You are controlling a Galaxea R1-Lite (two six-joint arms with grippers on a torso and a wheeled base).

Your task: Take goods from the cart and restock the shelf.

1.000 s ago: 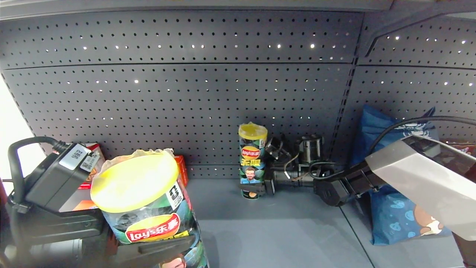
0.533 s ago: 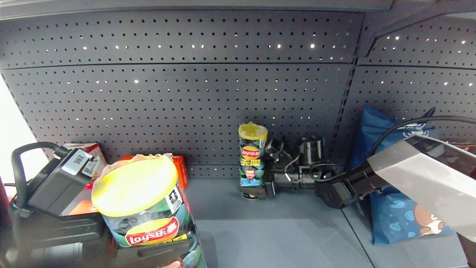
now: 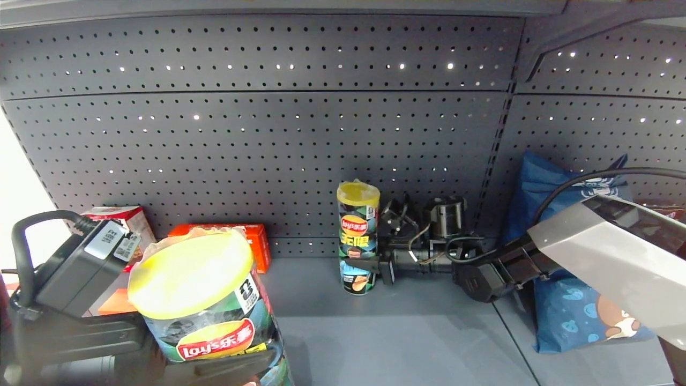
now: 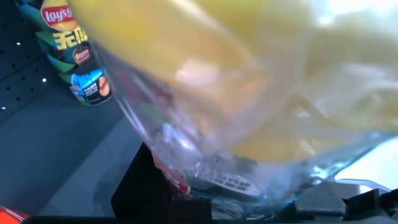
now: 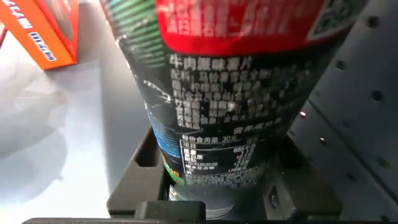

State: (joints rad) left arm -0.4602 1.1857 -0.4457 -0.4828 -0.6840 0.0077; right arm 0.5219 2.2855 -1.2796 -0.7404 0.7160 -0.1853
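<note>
Grey shelf [image 3: 418, 332] along the bottom of the head view, closed behind by a dark perforated back panel [image 3: 268, 150]. On its right side, a blue bag [image 3: 568, 316] with cartoon print, standing up against the panel, partly hidden behind the right arm. At the left, close to the panel, an orange box [image 3: 260, 244] lying on its long side. Farther left, a white and red box [image 3: 126, 222], partly covered by the left wrist. Near the middle of the shelf, close to the panel, a tall far can [image 3: 356, 236] of crisps with a yellow lid, about upright, well apart from the orange box and from the bag. Clamped low on its body by the right hand [image 3: 370, 268], fingers closed on either side. Base touching the shelf or just above it: cannot tell. Closest to the camera, at lower left, a near can [image 3: 203, 300] of the same kind, yellow lid up, tilted a little, in front of the two boxes. Gripped around its body by the left hand [image 3: 225, 359], closed on it.
</note>
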